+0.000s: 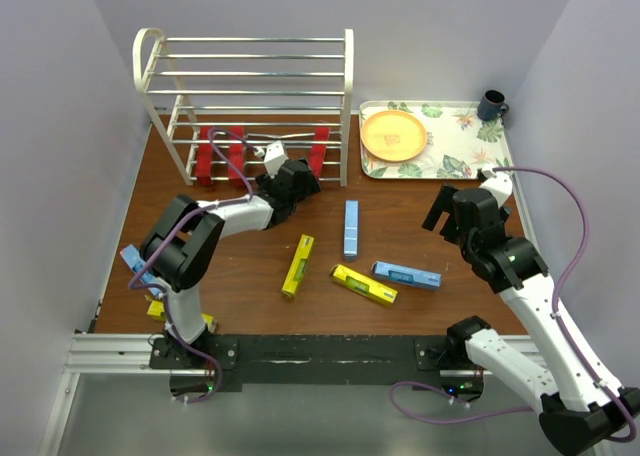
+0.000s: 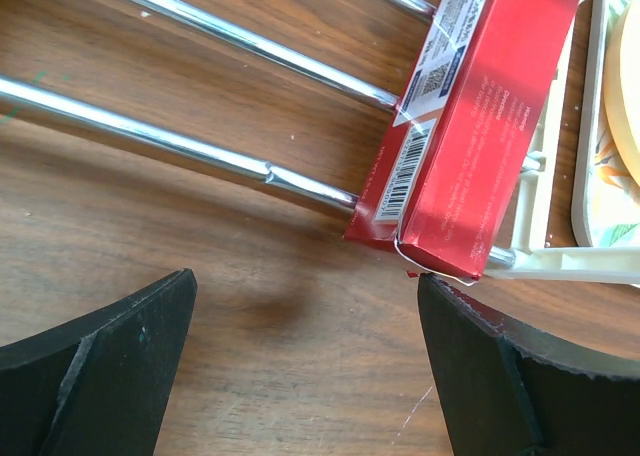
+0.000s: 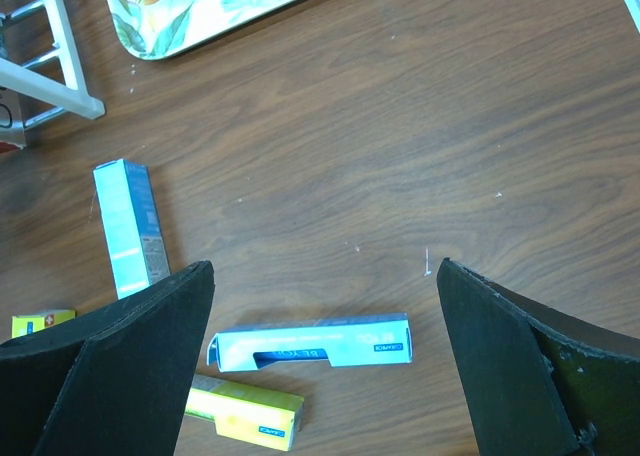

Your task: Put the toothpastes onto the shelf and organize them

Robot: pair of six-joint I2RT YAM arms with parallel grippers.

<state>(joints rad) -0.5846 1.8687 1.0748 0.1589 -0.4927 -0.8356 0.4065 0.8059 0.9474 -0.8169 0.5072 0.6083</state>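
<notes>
Three red toothpastes (image 1: pixel 237 162) are in the lowest tier of the shelf (image 1: pixel 250 51), the white wire rack at 11 o'clock on the table (image 1: pixel 400 216). Two of them are close together near its left end. The third red carton (image 2: pixel 490 126) is near its right end and lies tilted across the shiny bars, with its near end over the front bar. The left gripper (image 2: pixel 305 281) is at 6 o'clock from this third carton, its jaws spread wide with only bare wood between them. Its right finger (image 2: pixel 500 376) is just beside the carton's corner; whether they touch I cannot tell. The right gripper (image 3: pixel 325 266) hangs over the table at 3 o'clock, also spread wide and holding nothing. Four cartons lie loose in the middle of the table. One light blue carton (image 1: pixel 351 229) points to 12 o'clock, and a yellow carton (image 1: pixel 297 266) lies at 7 o'clock from it. Nearer to the arms, a second yellow carton (image 1: pixel 363 285) and a second light blue carton (image 1: pixel 407 275) lie just beside each other. At 8 o'clock, beside the left arm's base, are a third light blue carton (image 1: pixel 133 264) and a third yellow carton (image 1: pixel 157 311), both partly hidden by the arm. The floral tray (image 1: pixel 450 161) at 1 o'clock contains an orange plate (image 1: pixel 393 136). A dark blue mug (image 1: pixel 491 105) stands at the tray's far right corner; whether it is inside the rim I cannot tell.
</notes>
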